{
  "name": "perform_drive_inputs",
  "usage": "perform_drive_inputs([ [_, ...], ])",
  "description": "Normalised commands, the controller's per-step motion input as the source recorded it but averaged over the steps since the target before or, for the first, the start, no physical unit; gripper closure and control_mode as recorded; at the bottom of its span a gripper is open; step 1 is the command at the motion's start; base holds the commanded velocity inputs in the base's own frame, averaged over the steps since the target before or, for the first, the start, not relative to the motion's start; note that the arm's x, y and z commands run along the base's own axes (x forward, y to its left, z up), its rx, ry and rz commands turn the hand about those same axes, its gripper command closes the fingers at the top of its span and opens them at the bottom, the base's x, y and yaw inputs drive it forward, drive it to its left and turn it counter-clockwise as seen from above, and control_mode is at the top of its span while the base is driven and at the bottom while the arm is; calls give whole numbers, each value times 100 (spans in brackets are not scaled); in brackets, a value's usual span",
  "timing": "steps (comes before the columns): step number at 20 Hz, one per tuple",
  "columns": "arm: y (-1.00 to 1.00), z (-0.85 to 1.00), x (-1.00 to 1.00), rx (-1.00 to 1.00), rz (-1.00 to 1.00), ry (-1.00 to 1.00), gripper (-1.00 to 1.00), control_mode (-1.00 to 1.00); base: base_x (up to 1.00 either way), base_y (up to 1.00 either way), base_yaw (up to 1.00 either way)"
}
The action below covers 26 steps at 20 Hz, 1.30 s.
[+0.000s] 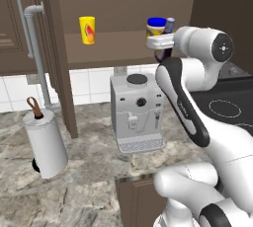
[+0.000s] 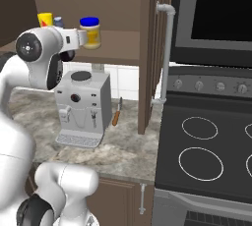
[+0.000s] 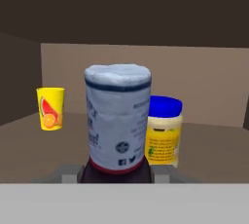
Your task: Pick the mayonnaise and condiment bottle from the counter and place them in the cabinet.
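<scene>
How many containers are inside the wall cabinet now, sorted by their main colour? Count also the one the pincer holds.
Yellow, lidless: 1, the cup.
Yellow with blue lid: 1, the mayonnaise, standing on the cabinet shelf.
Dark brown with pale cap: 1, the condiment bottle, held in the pincer just in front of the shelf.
Total: 3

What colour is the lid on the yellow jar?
Blue. The mayonnaise has a bright blue lid, clearest in the hand view.
</scene>
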Motion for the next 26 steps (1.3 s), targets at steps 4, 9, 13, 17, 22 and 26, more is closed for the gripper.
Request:
perform_drive_inputs([
  [4, 0, -20, 45, 0, 0, 1, 100, -100, 0, 0, 0],
  [9, 0, -26, 39, 0, 0, 0, 100, -100, 0, 0, 0],
  [13, 0, -7, 36, 0, 0, 0, 100, -100, 0, 0, 0],
  [17, 0, 0, 36, 0, 0, 0, 100, -100, 0, 0, 0],
  [22, 0, 0, 35, 0, 0, 0, 100, -100, 0, 0, 0],
  [26, 3, -16, 26, 0, 0, 1, 100, -100, 0, 0, 0],
])
